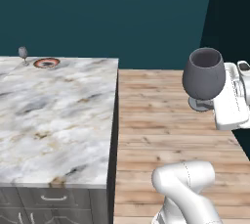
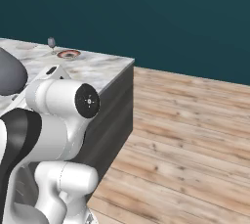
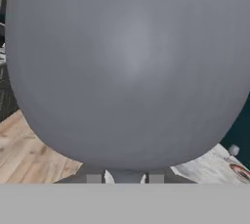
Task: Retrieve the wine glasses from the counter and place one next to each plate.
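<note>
A smoky grey wine glass (image 1: 203, 75) hangs upright above the wooden floor, right of the counter, with my gripper (image 1: 211, 102) shut on its stem. In the hand view its bowl (image 3: 129, 66) looms large, and the stem sits between my gripper's (image 3: 125, 178) two fingertips (image 3: 93, 178). A second, smaller-looking wine glass (image 1: 23, 53) stands at the far end of the marble counter (image 1: 58, 115), just left of a red-rimmed plate (image 1: 46, 62). From the right base view, that glass (image 2: 51, 42) and plate (image 2: 68, 54) also sit far back on the counter.
Dark grey cabinets with bar handles (image 1: 53, 198) run under the counter's near edge. Wooden floor (image 1: 166, 130) stretches to the right of the counter up to a dark teal wall (image 1: 122, 12). My arm's white links (image 2: 58, 115) block the lower left of the right base view.
</note>
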